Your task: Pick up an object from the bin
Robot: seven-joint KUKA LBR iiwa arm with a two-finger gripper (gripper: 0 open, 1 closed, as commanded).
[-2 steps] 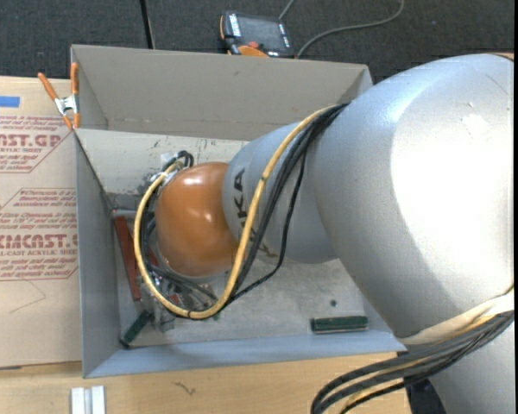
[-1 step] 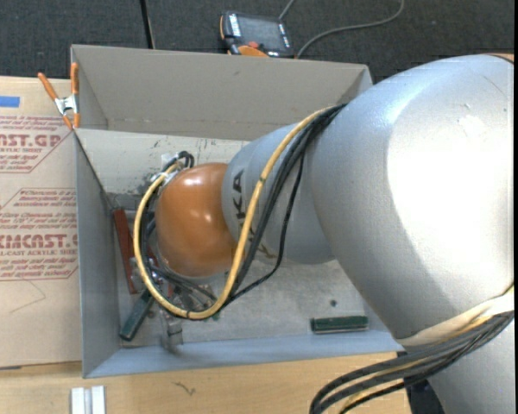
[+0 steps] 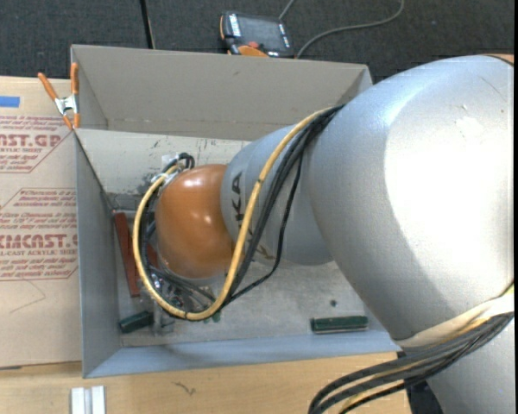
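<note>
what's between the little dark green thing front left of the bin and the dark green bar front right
Mostly bare bin floor, seen in the camera view; the arm's yellow cable loop dips close to the stretch's left end.

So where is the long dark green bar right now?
The dark green bar lies flat on the bin floor by the near wall, right of the orange wrist cover, beside the silver arm.
</note>
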